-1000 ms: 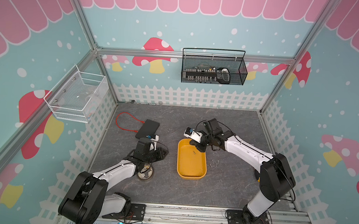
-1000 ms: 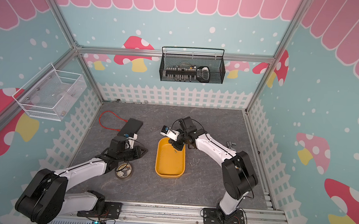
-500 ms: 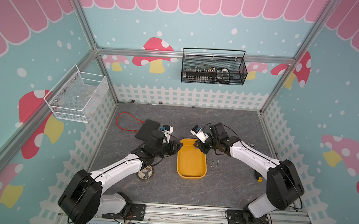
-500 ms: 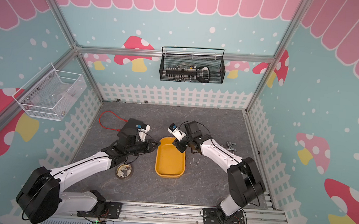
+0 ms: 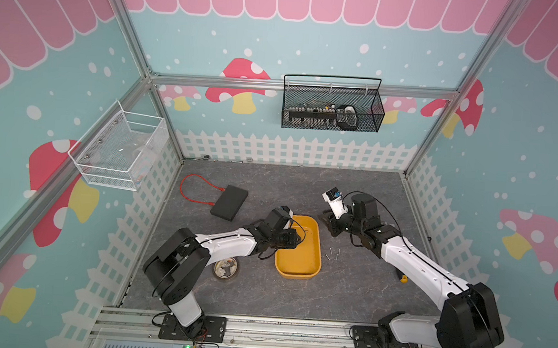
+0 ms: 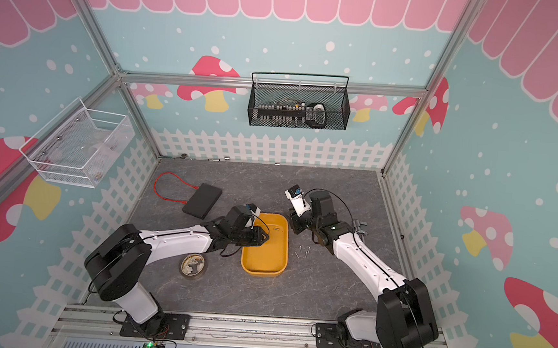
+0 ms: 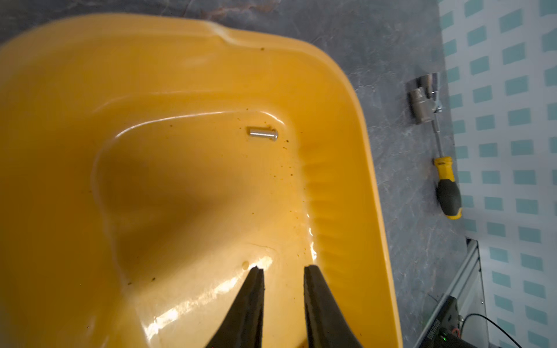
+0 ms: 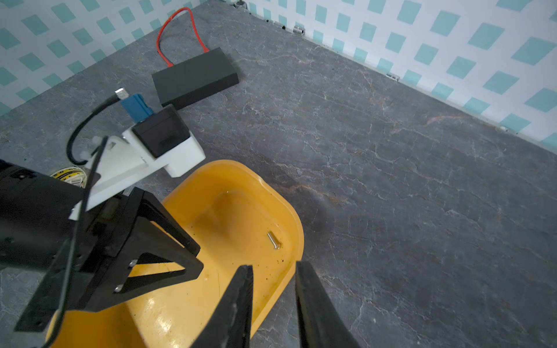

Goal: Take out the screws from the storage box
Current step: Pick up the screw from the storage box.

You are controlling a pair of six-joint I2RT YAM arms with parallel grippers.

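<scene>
The yellow storage box (image 5: 298, 263) (image 6: 264, 261) lies in the middle of the table. One silver screw (image 7: 262, 133) (image 8: 273, 240) (image 6: 277, 229) rests on its floor near the far right corner. Four more screws (image 5: 332, 253) (image 6: 302, 251) lie on the table just right of the box. My left gripper (image 5: 298, 240) (image 7: 283, 268) hangs open over the box's left half, nothing between its fingers. My right gripper (image 5: 326, 223) (image 8: 272, 265) is open beside the box's far right corner, with the rim (image 8: 289, 223) seen between its fingers; nothing is held.
A flat black case (image 5: 229, 202) with a red cable (image 5: 189, 188) lies at back left. A tape roll (image 5: 226, 268) sits left of the box. A yellow-black screwdriver (image 7: 447, 186) and a metal socket (image 7: 422, 102) lie by the right fence. A black wire basket (image 5: 332, 108) and a white mesh basket (image 5: 121, 150) hang on the walls.
My left arm has swung right from above the tape roll to over the box. My right gripper has drawn back off the box's far end and its jaws have parted.
</scene>
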